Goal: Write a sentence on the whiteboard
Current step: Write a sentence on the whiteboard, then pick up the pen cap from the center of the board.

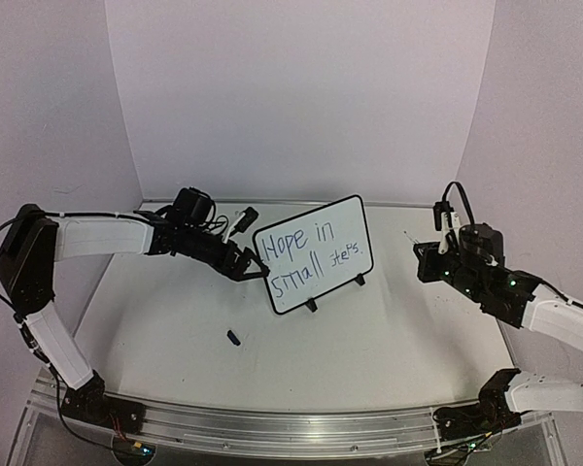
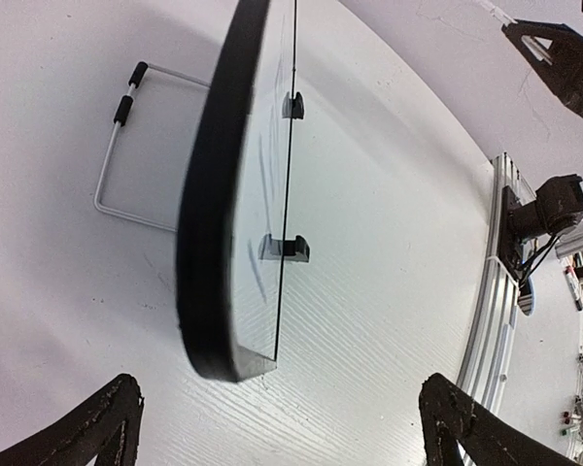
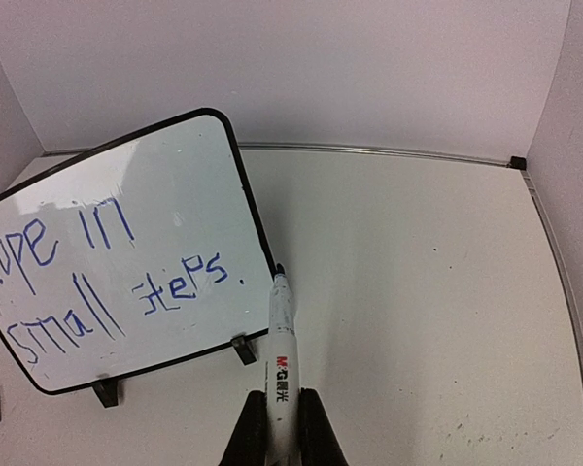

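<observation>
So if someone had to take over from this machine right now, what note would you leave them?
Left gripper: open at the left edge of the whiteboard, not gripping.
Right gripper: shut on the marker, away from the board.
Done: the sentence "Hope in small steps." is written.
Left: probably recap the marker; what looks like its black cap lies in front of the board.

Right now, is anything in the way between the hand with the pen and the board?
No, nothing visible. The right gripper holds the marker pointing toward the whiteboard, with only bare table between them.
</observation>
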Robot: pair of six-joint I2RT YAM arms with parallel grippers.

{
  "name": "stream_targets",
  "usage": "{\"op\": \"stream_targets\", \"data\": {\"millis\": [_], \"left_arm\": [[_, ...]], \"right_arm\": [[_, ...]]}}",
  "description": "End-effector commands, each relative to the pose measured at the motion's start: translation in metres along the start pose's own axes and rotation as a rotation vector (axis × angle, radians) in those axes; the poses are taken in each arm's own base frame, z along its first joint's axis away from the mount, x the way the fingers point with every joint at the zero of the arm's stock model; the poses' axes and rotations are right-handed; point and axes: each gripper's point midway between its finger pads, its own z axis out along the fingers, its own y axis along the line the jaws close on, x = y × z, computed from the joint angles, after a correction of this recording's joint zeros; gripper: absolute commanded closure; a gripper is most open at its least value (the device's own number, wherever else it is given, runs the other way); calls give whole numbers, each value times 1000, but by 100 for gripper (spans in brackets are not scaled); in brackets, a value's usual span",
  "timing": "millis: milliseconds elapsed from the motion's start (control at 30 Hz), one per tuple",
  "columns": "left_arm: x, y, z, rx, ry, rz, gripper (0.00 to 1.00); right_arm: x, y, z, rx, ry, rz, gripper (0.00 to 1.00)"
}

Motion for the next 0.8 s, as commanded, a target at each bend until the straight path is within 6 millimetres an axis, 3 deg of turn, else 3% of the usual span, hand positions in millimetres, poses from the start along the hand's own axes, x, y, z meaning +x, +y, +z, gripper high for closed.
{"op": "stream_targets", "data": {"millis": [0,133,333,500,567,767], "left_arm": [[-24,-12,-17,-7,-76,23,1],[-29,-15,-30,-37,-141,26,1],[-19,-8,-46,-88,-254,-22,1],[1,-5,-42,-51,-318,-113,0],[19,0,-36,-44,-308,-162,1],[55,7,-24,-36,-260,-216,4]], "right_arm": [[-25,4,-7,-18,-53,-1,100],[-26,3,-11,-17,-46,1,100],[-25,2,-17,-20,-42,12,100],[-25,2,-20,-29,-40,35,100],[-24,5,-21,-43,-33,38,100],[-13,30,-14,-175,33,35,100]]}}
